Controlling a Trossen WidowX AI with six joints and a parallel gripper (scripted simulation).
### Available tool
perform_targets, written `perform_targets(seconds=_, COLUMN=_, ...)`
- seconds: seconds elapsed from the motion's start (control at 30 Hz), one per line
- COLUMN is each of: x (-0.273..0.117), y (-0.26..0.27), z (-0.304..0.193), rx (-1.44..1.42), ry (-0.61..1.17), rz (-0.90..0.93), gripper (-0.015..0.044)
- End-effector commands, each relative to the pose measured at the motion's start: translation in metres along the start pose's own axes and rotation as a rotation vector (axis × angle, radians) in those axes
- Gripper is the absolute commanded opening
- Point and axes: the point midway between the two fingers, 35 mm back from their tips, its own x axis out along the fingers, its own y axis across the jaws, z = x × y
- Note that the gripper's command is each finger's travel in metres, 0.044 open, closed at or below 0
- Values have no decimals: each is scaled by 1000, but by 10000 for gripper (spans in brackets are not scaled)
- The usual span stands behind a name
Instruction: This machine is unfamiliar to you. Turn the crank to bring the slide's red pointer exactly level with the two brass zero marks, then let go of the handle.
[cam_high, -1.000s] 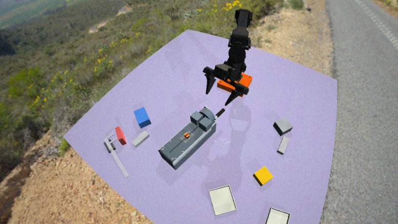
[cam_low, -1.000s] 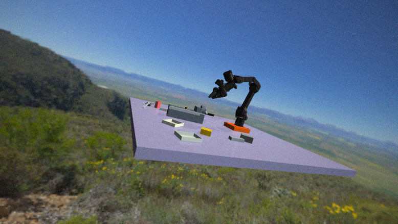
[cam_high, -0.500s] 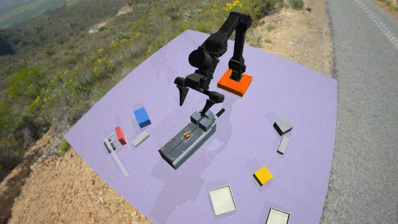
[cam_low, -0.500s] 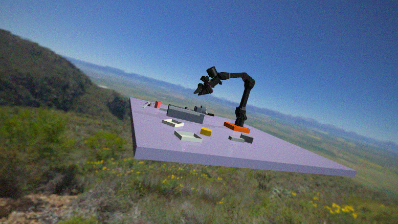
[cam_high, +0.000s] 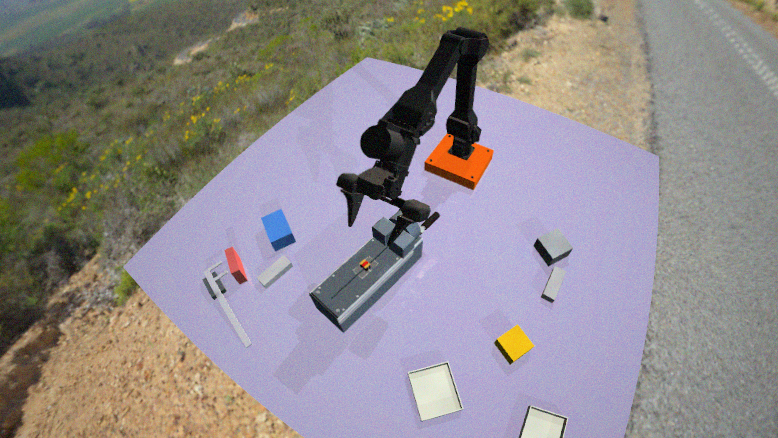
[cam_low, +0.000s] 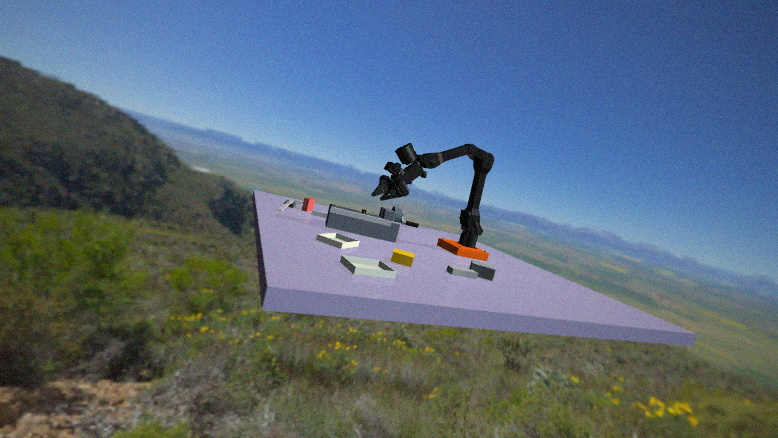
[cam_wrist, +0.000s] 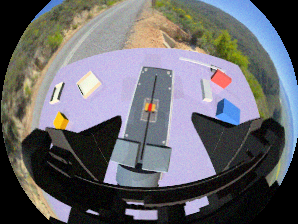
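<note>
The machine is a long dark grey box (cam_high: 348, 299) (cam_low: 359, 223) (cam_wrist: 135, 105) with a slot along its top. The small red pointer (cam_high: 364, 264) (cam_wrist: 150, 107) sits about halfway along the slot, with brass-yellow on both sides of it. It looks about level with the yellow, but is too small to judge exactly. The dark crank handle (cam_high: 430, 220) (cam_low: 412, 224) sticks out at the machine's robot-side end; it is hidden in the wrist view. My gripper (cam_high: 371, 232) (cam_low: 379, 196) (cam_wrist: 157, 117) is open and empty, raised above the machine, away from the handle.
Two grey blocks (cam_high: 384, 230) (cam_high: 403, 243) stand on the machine's crank end. A blue block (cam_high: 277, 228), a red block (cam_high: 235, 264), a light grey bar (cam_high: 275, 272) and a caliper (cam_high: 234, 318) lie on one side. A yellow block (cam_high: 515, 343) and white trays (cam_high: 435, 391) lie on the other.
</note>
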Motion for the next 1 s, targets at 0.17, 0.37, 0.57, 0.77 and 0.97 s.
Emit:
perform_targets(seconds=0.17, x=0, y=0, z=1, rx=-4, ry=-12, rz=3, gripper=440)
perform_targets(seconds=0.37, x=0, y=0, z=1, rx=-4, ry=-12, rz=3, gripper=440)
perform_targets(seconds=0.57, x=0, y=0, z=1, rx=-4, ry=-12, rz=3, gripper=440)
perform_targets(seconds=0.77, x=0, y=0, z=1, rx=-4, ry=-12, rz=3, gripper=282)
perform_targets(seconds=0.97, x=0, y=0, z=1, rx=-4, ry=-12, rz=3, gripper=125)
